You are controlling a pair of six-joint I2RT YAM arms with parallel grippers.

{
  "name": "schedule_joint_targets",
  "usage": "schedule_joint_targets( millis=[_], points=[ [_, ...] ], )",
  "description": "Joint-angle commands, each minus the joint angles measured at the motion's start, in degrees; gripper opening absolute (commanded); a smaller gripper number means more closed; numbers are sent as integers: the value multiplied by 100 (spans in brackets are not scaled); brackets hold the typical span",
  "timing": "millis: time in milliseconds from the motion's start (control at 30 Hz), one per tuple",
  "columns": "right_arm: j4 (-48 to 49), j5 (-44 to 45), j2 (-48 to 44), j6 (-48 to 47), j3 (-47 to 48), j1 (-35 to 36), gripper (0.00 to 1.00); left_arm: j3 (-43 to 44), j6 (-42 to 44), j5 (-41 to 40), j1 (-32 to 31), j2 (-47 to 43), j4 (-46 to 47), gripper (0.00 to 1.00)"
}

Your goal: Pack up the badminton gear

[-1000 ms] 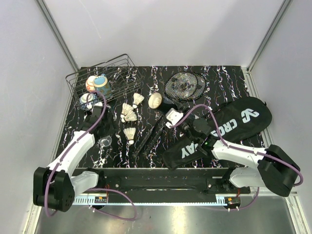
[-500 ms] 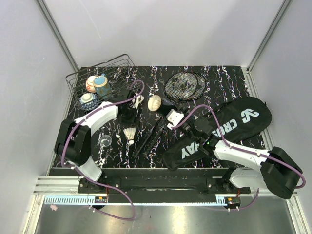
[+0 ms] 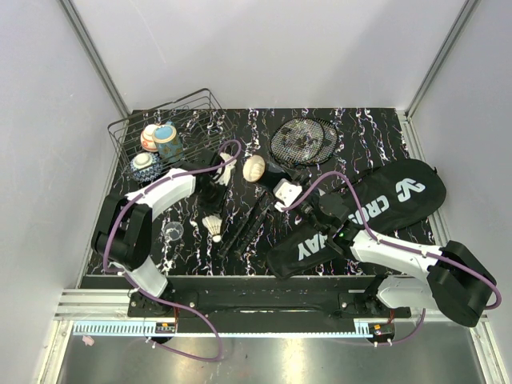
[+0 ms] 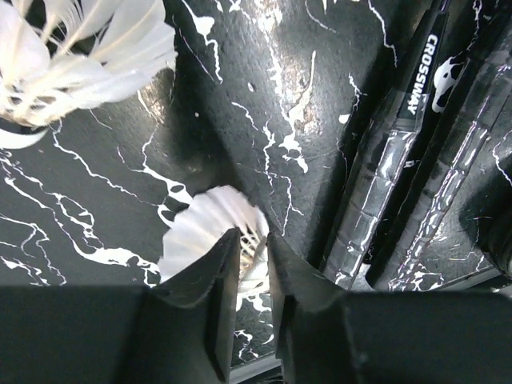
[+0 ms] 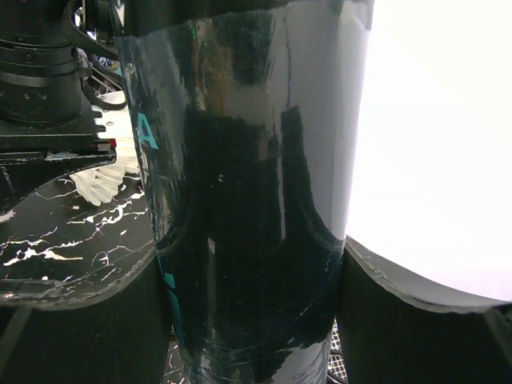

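My left gripper (image 3: pixel 213 200) hangs over the shuttlecocks. In the left wrist view its jaws (image 4: pixel 250 234) stand almost together around the narrow end of a white feather shuttlecock (image 4: pixel 204 232), which also shows in the top view (image 3: pixel 213 226). More shuttlecock feathers (image 4: pixel 80 48) lie to the far left. My right gripper (image 3: pixel 316 210) is shut on the long black tube (image 5: pixel 240 160), whose white end (image 3: pixel 286 192) points left. Two black rackets lie with heads (image 3: pixel 304 142) at the back and handles (image 3: pixel 248 220) in the middle. The black CROSSWAY bag (image 3: pixel 400 192) lies under my right arm.
A black wire basket (image 3: pixel 192 104) at the back left holds patterned bowls (image 3: pixel 158 138). The held tube's cream round end (image 3: pixel 254 166) sits by the racket shafts. A small clear cup (image 3: pixel 172 232) stands near the left front. The racket handles (image 4: pixel 400 160) lie just right of my left fingers.
My left arm swung from the basket over to the shuttlecocks, then settled. The near shuttlecock has shifted slightly toward the front edge. My right arm holds still with the tube.
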Motion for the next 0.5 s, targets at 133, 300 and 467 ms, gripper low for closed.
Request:
schedule_joint_targets(
  millis=[133, 300, 467],
  points=[
    [0, -89, 150, 370, 57, -48, 48, 122, -310, 44, -44, -784, -232, 0],
    [-122, -309, 150, 352, 101, -65, 48, 605, -1092, -623, -53, -2398, -356, 0],
    [-289, -827, 229, 414, 180, -65, 48, 563, -1910, -450, -53, -4035, 870, 0]
  ],
)
